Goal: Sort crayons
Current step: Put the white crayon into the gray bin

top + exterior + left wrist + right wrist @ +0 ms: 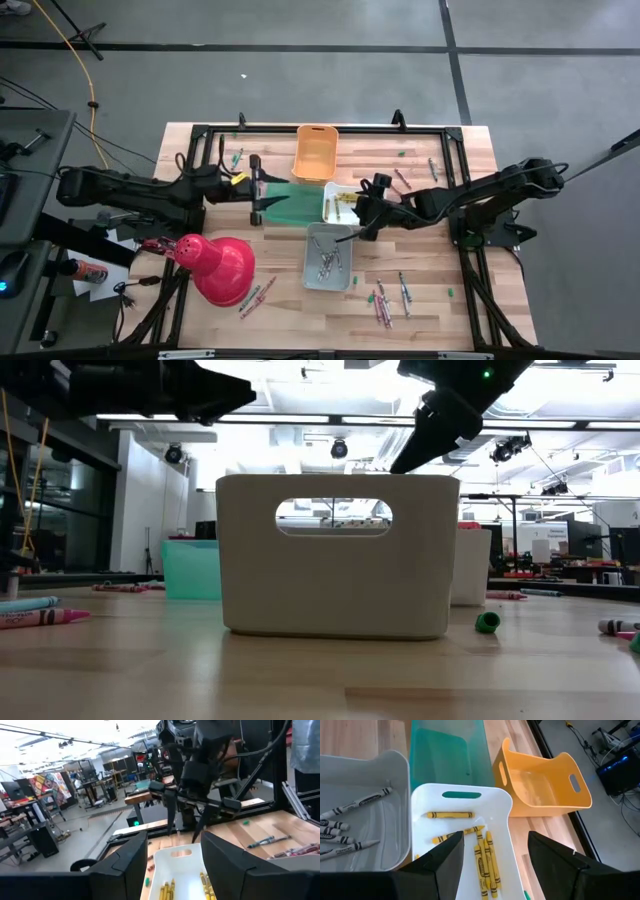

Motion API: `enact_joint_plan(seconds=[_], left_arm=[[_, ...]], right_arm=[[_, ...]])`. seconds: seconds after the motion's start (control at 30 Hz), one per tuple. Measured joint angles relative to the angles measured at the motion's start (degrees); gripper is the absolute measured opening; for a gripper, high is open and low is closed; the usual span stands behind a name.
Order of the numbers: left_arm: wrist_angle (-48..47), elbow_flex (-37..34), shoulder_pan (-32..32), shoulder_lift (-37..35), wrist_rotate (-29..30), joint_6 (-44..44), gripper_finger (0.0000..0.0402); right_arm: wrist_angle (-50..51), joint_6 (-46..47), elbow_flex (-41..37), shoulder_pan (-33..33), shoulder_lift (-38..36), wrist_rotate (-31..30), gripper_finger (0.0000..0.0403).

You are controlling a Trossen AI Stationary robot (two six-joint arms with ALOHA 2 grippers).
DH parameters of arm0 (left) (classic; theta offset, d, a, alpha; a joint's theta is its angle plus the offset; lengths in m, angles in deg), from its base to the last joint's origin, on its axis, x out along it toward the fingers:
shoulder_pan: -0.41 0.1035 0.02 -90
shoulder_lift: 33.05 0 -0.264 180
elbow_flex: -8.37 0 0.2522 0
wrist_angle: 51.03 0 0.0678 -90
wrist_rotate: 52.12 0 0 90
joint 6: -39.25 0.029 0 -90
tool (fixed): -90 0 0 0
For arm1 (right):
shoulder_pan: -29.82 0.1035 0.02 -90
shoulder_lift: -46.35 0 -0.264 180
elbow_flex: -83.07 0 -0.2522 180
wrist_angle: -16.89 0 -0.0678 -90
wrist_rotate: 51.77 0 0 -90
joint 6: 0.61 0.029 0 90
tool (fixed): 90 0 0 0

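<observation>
High view: wooden table (pixel 420 300) on grey floor, red lamp (pixel 218 266) at the near left corner. Four bins mid-table: orange bin (pixel 315 152), green bin (pixel 290 203), white bin (pixel 331 196), grey bin (pixel 327 257). Left gripper (pixel 257 190) hangs over the green bin, fingers spread, empty. Right gripper (pixel 357 213) hangs over the white bin's edge, fingers spread, empty. Loose crayons (pixel 384 298) lie near the table's front, more at the back corners. Right wrist view shows colours sorted: yellow crayons (pixel 482 855) in white bin, grey crayons (pixel 342 832) in grey bin. Low view shows a lab room behind.
</observation>
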Motion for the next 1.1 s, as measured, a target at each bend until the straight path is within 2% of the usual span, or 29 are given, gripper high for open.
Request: enact_joint_plan(seconds=[0.17,0.23,0.3,0.4,0.47,0.5,0.67,0.8,0.87,0.97,1.1], left_arm=[[-0.99,0.0,-0.07,0.0,-0.17,0.02,0.017],[-1.2,0.0,-0.07,0.01,-0.17,-0.25,0.017],[-0.96,0.0,-0.07,-0.02,-0.17,-0.9,0.017],[-0.99,0.0,-0.07,-0.04,-0.17,-1.0,0.017],[-1.09,0.0,-0.07,-0.04,-0.17,-1.48,0.017],[-1.1,0.0,-0.07,-0.04,-0.17,-1.6,0.017],[-1.6,0.0,-0.07,-0.02,-0.15,-2.51,0.017],[-2.24,0.0,-0.09,-0.02,0.85,-3.0,0.017],[-2.75,0.0,-0.09,0.0,1.3,-3.69,0.017],[-2.37,0.0,0.0,0.0,1.5,-3.74,0.017],[-2.3,0.02,0.0,0.0,1.63,-1.57,0.017]], right_arm=[[-0.06,2.02,0.0,-0.35,0.0,0.0,0.0215],[0.36,7.08,0.0,-0.31,0.0,1.06,0.0215],[1.86,12.71,0.02,-0.32,-0.01,6.26,0.0215],[10.31,22.56,0.84,-0.28,-0.72,22.24,0.0215],[15.48,33.3,1.9,0.45,-0.72,31.99,0.0215],[18.76,39.19,2.21,1.32,-0.72,35.02,0.0215],[27.91,66.29,2.75,9.72,-0.7,44.31,0.0215],[27.55,86.29,2.64,18.5,1.14,44.32,0.0215],[26.51,95.77,2.54,21.43,3.38,49.31,0.0215],[24.83,102.8,2.52,23.98,7.54,57.75,0.0215],[18.05,105.56,2.49,25.29,13.18,59.4,0.0215]])
